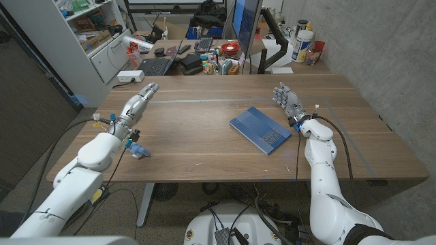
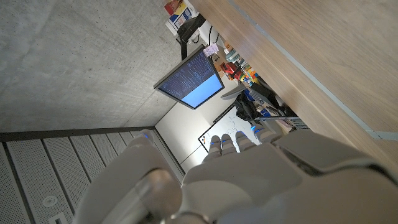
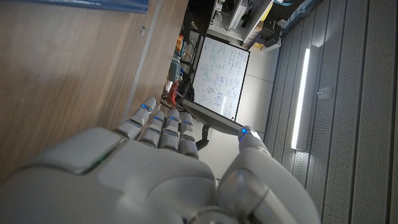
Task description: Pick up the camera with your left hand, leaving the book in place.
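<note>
A blue book (image 1: 261, 129) lies flat on the wooden table (image 1: 197, 136), right of the middle; its blue edge (image 3: 93, 5) also appears in the right wrist view. My left hand (image 1: 139, 102) is held over the table's left side, fingers stretched out toward the far edge, holding nothing. From its wrist I see the palm side of the left hand (image 2: 249, 174) with the fingers (image 2: 231, 143) straight. My right hand (image 1: 287, 101) stands just beyond the book's far right corner, fingers apart and empty. This hand (image 3: 155, 162) lies close over the wood (image 3: 62, 74).
A small blue-and-white object (image 1: 138, 151) sits on the table beside my left forearm. Past the far edge stand a desk with a laptop (image 1: 157, 65), a monitor (image 1: 246, 20) and clutter. Bottles (image 1: 303, 44) stand at the back right. Shelves (image 1: 88, 27) line the left.
</note>
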Robot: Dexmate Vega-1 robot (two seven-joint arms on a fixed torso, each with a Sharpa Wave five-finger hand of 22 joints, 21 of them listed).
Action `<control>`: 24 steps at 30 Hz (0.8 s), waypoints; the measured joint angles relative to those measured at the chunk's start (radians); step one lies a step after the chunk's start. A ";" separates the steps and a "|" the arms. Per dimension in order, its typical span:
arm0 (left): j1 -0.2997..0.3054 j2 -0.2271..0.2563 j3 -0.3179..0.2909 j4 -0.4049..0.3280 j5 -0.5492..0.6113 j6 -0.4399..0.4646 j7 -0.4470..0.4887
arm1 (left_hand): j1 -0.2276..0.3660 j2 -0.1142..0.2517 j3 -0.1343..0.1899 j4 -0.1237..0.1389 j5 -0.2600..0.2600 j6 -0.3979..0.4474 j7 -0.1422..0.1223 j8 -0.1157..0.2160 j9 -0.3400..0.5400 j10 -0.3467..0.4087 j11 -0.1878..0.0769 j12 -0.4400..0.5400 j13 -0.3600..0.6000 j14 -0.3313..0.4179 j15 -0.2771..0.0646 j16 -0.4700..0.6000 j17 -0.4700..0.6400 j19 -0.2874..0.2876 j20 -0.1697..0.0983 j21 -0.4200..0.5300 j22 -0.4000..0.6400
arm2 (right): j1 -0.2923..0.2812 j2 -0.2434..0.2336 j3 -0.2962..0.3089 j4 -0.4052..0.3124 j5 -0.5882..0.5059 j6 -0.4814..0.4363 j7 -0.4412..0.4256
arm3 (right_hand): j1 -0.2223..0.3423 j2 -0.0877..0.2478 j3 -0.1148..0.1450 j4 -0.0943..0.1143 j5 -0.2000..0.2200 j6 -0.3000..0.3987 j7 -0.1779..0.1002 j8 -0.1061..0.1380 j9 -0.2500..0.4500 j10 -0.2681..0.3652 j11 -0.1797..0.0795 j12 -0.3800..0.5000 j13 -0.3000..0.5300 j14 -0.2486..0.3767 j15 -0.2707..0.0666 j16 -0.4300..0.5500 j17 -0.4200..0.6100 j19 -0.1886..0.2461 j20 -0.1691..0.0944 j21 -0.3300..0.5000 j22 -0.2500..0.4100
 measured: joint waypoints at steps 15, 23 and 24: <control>0.070 -0.018 -0.052 -0.085 0.087 0.028 0.026 | 0.013 0.005 0.000 -0.008 0.003 0.000 0.000 0.000 0.000 0.000 0.000 0.000 0.000 0.000 0.000 0.000 0.000 0.000 0.000 0.000 0.000 | 0.006 -0.009 0.006 0.016 0.001 0.009 0.009 | 0.000 0.000 0.000 0.000 0.000 0.000 0.000 0.000 0.000 0.000 0.000 0.000 0.000 0.000 0.000 0.000 0.000 0.000 0.000 -0.008 0.000; 0.119 -0.037 -0.080 -0.141 0.176 0.052 0.061 | 0.022 0.004 0.000 -0.008 0.004 0.000 0.000 0.000 0.000 0.000 0.000 0.000 0.000 0.000 0.000 0.000 0.000 0.000 0.000 0.000 0.000 | 0.011 -0.013 0.011 0.028 0.005 0.015 0.017 | 0.000 0.000 0.000 0.000 0.000 0.000 0.000 0.000 0.000 0.000 0.000 0.000 0.000 0.000 0.000 0.000 0.000 0.000 0.000 -0.008 0.000; 0.127 -0.041 -0.084 -0.150 0.176 0.052 0.061 | 0.022 0.004 0.000 -0.008 0.007 0.004 -0.004 0.000 0.000 0.000 0.000 0.000 0.000 0.000 0.000 0.000 0.000 0.000 0.000 0.000 0.000 | 0.011 -0.013 0.011 0.028 0.006 0.015 0.018 | 0.000 0.000 0.000 0.000 0.000 0.000 0.000 0.000 0.000 0.000 0.000 0.000 0.000 0.000 0.000 0.000 0.000 0.000 0.000 -0.008 0.000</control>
